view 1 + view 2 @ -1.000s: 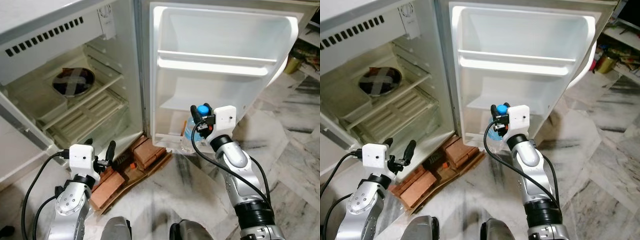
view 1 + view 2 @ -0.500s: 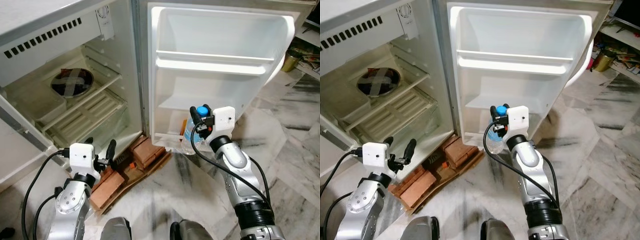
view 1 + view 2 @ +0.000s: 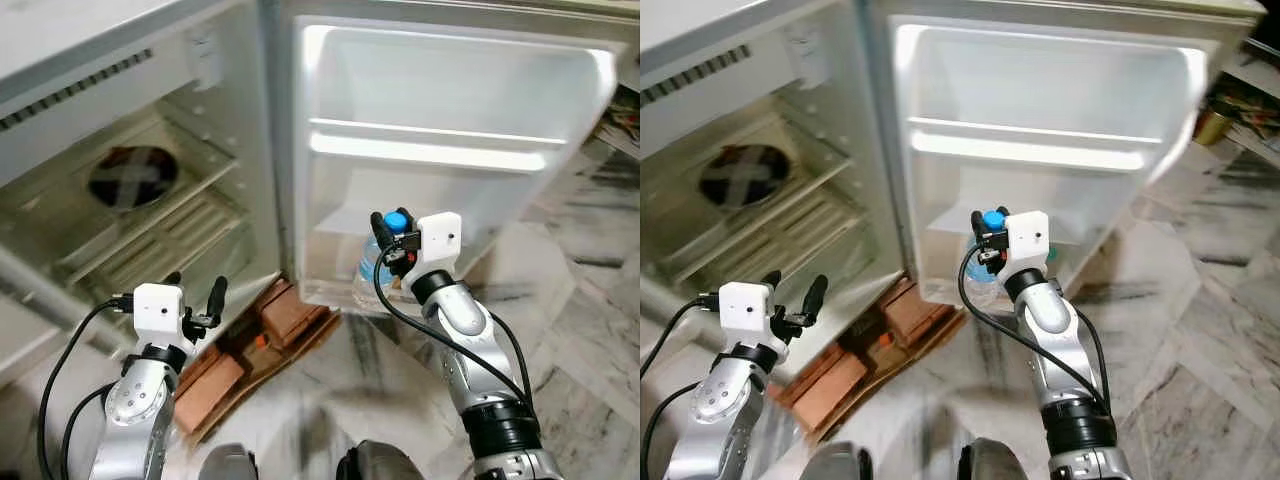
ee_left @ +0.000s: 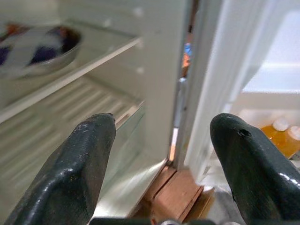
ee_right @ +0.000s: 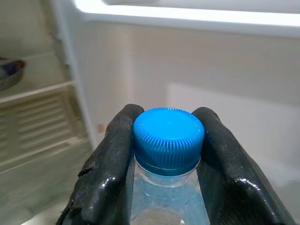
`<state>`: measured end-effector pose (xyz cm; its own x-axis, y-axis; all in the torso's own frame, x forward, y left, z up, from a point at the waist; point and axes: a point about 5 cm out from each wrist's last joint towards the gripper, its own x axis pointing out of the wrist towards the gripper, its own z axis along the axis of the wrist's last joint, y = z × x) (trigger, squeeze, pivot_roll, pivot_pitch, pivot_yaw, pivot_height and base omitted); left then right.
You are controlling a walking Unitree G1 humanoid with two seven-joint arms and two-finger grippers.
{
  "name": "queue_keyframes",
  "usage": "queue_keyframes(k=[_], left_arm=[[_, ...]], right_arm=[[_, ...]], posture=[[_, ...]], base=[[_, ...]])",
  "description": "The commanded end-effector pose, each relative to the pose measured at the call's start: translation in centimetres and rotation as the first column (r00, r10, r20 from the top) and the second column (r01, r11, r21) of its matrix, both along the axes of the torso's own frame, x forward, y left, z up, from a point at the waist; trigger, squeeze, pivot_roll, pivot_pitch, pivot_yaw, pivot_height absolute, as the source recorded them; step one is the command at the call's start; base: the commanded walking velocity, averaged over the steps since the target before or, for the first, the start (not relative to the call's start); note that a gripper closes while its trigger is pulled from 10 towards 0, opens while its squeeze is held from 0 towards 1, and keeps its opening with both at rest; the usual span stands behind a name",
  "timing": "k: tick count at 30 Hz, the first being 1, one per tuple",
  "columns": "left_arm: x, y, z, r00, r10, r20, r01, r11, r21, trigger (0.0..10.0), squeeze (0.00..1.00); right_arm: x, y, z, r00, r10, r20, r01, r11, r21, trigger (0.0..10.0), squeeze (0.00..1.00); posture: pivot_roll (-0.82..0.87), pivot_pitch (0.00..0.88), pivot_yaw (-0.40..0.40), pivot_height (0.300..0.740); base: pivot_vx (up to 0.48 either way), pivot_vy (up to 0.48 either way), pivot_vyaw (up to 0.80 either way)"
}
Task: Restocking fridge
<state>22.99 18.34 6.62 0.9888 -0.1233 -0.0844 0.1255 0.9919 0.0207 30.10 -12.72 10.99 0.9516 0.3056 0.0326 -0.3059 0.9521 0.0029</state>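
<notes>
Right ahead of the right gripper, which is clamped on the neck of an upright water bottle, sits the fridge door's bottom shelf. Left gripper hangs spread apart and idle, much farther off.

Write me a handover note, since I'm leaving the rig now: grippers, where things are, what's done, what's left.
Right gripper: shut on the water bottle by its neck under the blue cap, in front of the open fridge door's bottom shelf.
Left gripper: open, idle, low before the fridge compartment.
Done: door open, bottle in hand.
Left: set the bottle in the door shelf, release.
</notes>
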Motion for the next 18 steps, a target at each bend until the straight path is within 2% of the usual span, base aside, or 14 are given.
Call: queue_keyframes(k=[1,13,15,18], left_arm=[[-0.04,-0.45,-0.10,1.000,-0.018,-0.004,0.018,1.000,-0.010,10.0,0.00],[-0.04,-0.42,-0.27,1.000,-0.008,-0.017,0.008,1.000,-0.018,10.0,0.00],[-0.04,-0.42,-0.24,1.000,-0.011,-0.012,0.011,1.000,-0.020,10.0,0.00],[-0.07,-0.36,-0.23,1.000,-0.002,-0.013,0.001,1.000,-0.031,10.0,0.00]], right_arm=[[0.02,-0.92,-0.01,1.000,-0.024,0.000,0.024,1.000,-0.009,10.0,0.00],[0.07,-1.01,-0.05,1.000,-0.028,0.001,0.028,1.000,-0.010,10.0,0.00],[0.05,-1.06,-0.12,1.000,-0.027,-0.002,0.027,1.000,-0.011,10.0,0.00],[0.06,-1.07,-0.16,1.000,-0.025,-0.003,0.025,1.000,-0.012,10.0,0.00]], posture=[[0.09,0.113,-0.043,0.740],[0.09,0.113,-0.045,0.740],[0.09,0.113,-0.046,0.740],[0.09,0.112,-0.046,0.740]], base=[[0.259,0.000,0.00],[0.279,0.000,0.00],[0.000,0.000,0.00],[0.000,0.428,0.00]])
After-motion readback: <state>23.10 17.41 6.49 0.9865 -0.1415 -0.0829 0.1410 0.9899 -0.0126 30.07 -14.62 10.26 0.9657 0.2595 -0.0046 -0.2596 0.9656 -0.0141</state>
